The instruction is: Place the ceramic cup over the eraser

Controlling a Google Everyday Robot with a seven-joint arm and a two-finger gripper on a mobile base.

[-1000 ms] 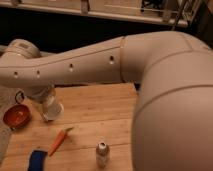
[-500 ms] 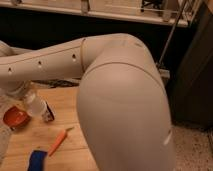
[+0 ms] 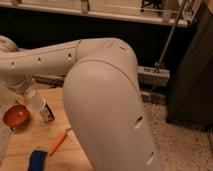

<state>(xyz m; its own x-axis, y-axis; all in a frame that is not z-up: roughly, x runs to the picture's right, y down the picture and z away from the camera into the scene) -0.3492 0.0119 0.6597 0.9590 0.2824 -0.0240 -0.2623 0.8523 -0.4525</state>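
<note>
The white ceramic cup [image 3: 35, 102] hangs tilted at the left, just under my gripper [image 3: 24, 86], which is shut on it at the end of the big white arm [image 3: 100, 95]. The eraser [image 3: 47, 114], a small dark block with pale marks, lies on the wooden table [image 3: 30, 137] right beside the cup's lower right. The cup is next to the eraser, not over it. The arm's elbow fills the middle of the view and hides the right part of the table.
A red-orange bowl [image 3: 16, 116] sits left of the cup. An orange carrot [image 3: 57, 142] and a blue cloth-like item [image 3: 36, 160] lie nearer the front. The metal can is hidden behind the arm. Speckled floor [image 3: 180, 140] lies to the right.
The gripper moved the cup to the left, uncovering the eraser beside it. The arm's elbow swung left and now covers the can and more of the table.
</note>
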